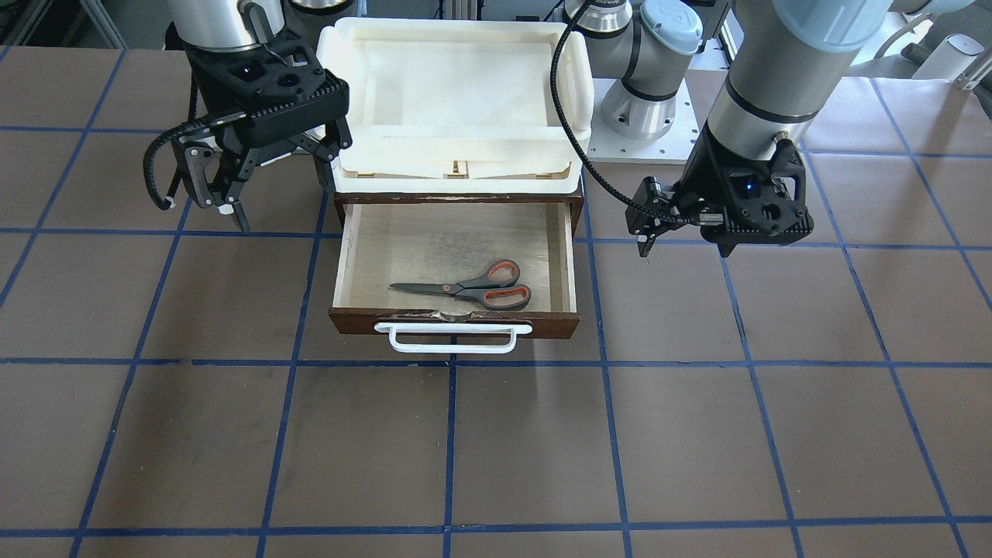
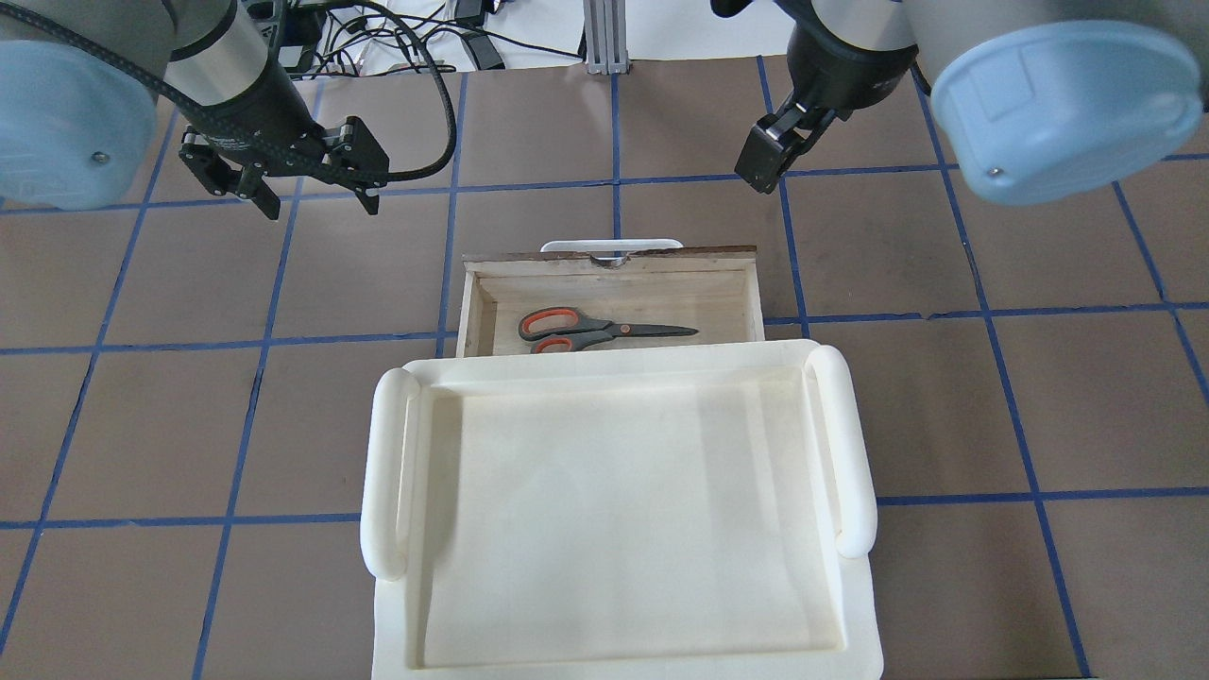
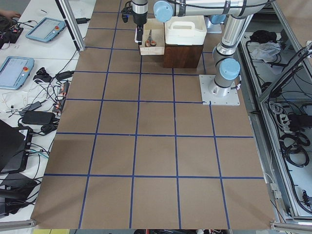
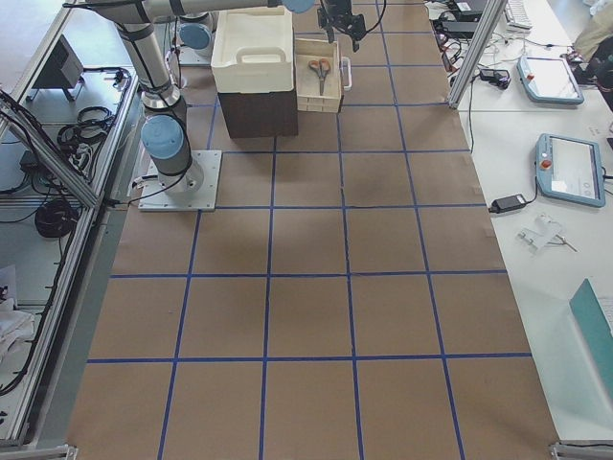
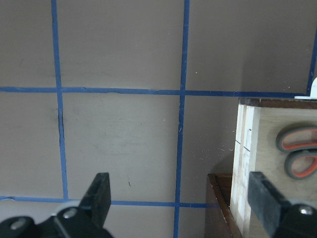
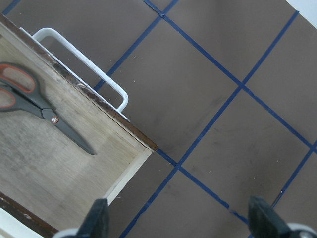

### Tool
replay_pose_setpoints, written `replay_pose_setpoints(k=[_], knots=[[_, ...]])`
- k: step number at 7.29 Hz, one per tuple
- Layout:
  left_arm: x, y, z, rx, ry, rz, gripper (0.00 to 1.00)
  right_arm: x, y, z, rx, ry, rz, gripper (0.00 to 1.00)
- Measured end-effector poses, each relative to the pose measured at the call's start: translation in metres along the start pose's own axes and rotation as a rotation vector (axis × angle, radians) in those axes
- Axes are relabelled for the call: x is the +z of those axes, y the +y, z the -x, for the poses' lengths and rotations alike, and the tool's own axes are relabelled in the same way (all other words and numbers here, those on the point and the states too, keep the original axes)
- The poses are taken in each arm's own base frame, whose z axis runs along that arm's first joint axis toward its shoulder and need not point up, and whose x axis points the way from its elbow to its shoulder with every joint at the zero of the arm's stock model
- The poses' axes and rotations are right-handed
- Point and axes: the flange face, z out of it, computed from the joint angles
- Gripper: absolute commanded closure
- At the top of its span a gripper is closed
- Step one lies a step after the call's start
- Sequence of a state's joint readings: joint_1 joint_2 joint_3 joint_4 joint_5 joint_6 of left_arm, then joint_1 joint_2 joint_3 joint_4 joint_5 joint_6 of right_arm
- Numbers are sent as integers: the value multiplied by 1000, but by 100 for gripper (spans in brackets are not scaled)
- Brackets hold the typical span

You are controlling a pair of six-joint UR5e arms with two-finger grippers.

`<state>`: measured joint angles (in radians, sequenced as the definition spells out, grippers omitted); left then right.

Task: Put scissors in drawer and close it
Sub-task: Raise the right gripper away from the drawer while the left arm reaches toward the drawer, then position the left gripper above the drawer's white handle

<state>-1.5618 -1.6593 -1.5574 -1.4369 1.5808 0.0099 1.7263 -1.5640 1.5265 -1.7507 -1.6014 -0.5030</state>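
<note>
The scissors (image 1: 469, 288) lie flat inside the open drawer (image 1: 350, 319), with the orange-red handle loops toward my left side. They also show in the overhead view (image 2: 590, 330). The drawer's white bar handle (image 1: 453, 338) faces away from me. My left gripper (image 1: 647, 232) is open and empty. It hovers above the table beside the drawer's left wall and also shows in the overhead view (image 2: 316, 200) and the left wrist view (image 5: 183, 208). My right gripper (image 1: 213, 203) is open and empty, above the table off the drawer's right front corner. It also shows in the overhead view (image 2: 761, 170) and the right wrist view (image 6: 181, 223).
A white plastic tray (image 2: 385, 472) sits on top of the dark brown cabinet (image 3: 183, 53) that holds the drawer. The brown table has a blue tape grid (image 1: 452, 434). Tablets and cables lie on side benches (image 3: 14, 68).
</note>
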Motion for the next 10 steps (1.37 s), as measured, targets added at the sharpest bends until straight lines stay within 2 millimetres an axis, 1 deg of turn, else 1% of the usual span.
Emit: replay_pose_setpoints(k=[1, 2, 3, 4, 5, 6, 7, 8, 9, 10], knots=[[9, -11, -13, 11, 6, -16, 0, -5, 7, 0, 105, -7, 19, 0], [23, -22, -30, 3, 10, -29, 0, -10, 13, 0, 219, -10, 28, 0], [40, -33, -49, -5, 15, -44, 0, -15, 18, 0, 312, -12, 33, 0], [62, -42, -72, -14, 21, -52, 0, -18, 22, -2, 375, -15, 40, 0], [86, -49, -94, -24, 25, -52, 0, -20, 26, -11, 422, -14, 43, 0], [107, -54, -112, -33, 27, -50, 0, -22, 34, -29, 474, -16, 48, 0], [124, -56, -126, -55, 28, -45, 0, -27, 44, -42, 515, -31, 56, 0], [139, -57, -140, -80, 31, -43, 0, -30, 52, -46, 535, -48, 68, 0], [153, -57, -155, -102, 31, -37, 0, -32, 56, -47, 542, -53, 74, 0], [161, -58, -167, -121, 28, -32, 0, -31, 56, -47, 540, -53, 75, 0]])
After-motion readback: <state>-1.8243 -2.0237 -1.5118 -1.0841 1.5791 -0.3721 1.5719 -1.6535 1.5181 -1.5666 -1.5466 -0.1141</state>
